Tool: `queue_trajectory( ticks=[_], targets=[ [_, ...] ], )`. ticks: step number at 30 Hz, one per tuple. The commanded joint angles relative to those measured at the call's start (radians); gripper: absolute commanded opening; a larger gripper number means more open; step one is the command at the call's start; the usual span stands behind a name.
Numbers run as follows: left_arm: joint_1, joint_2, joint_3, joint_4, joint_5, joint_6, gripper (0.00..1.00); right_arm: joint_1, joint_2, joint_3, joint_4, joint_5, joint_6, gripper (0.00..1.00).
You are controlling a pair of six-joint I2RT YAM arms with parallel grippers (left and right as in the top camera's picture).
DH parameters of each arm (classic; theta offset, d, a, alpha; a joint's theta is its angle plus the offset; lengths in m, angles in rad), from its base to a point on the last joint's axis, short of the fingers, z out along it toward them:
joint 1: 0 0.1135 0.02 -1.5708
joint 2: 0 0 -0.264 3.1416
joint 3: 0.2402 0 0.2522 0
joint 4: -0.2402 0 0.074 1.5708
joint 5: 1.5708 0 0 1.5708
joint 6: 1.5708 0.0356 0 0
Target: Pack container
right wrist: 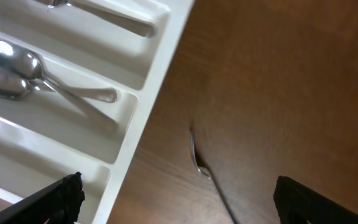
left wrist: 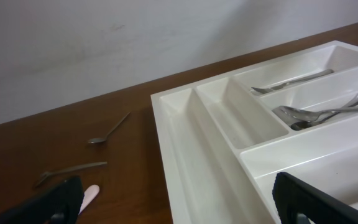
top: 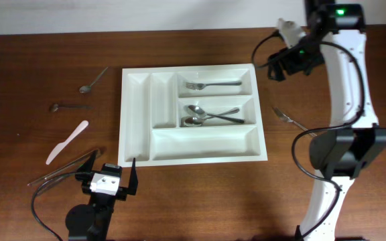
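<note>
The container [top: 206, 142] is a white compartment tray in the middle of the table. One compartment holds a fork [top: 213, 85], and the one beside it holds two spoons [top: 210, 115]. A loose fork [top: 288, 119] lies on the wood to the right of the tray. My right gripper [top: 275, 67] hangs open above the wood just right of the tray; in its wrist view the loose fork [right wrist: 197, 158] lies between the jaws [right wrist: 179, 199], below them and untouched. My left gripper [top: 110, 171] stands open and empty at the tray's near left corner [left wrist: 185, 155], its jaws [left wrist: 179, 199] wide apart.
Left of the tray lie a small spoon [top: 94, 80], another metal utensil [top: 69, 106], a white plastic knife [top: 67, 142] and long metal pieces [top: 66, 169]. The right arm's base [top: 344, 150] stands at the near edge, right of centre.
</note>
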Motion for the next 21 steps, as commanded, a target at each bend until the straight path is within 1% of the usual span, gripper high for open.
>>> queue_trajectory(
  ticks=[1,6,12,17,21],
  targets=[
    [-0.001,-0.008,-0.009,0.003,0.004,0.002,0.99,-0.061,0.006,-0.05,-0.019,-0.085,0.032,0.99],
    [-0.001,-0.008,-0.009,0.003,0.004,0.002,0.99,-0.115,0.006,-0.214,-0.016,-0.084,0.031,0.99],
    [-0.001,-0.008,-0.009,0.003,0.004,0.002,0.99,-0.114,0.006,-0.468,0.053,-0.057,0.032,1.0],
    [-0.001,-0.008,-0.009,0.003,0.004,0.002,0.99,-0.112,0.006,-0.585,0.116,-0.04,0.035,1.0],
    [-0.001,-0.008,-0.009,0.003,0.004,0.002,0.99,-0.119,0.006,-0.615,0.151,-0.005,0.059,1.0]
  ],
)
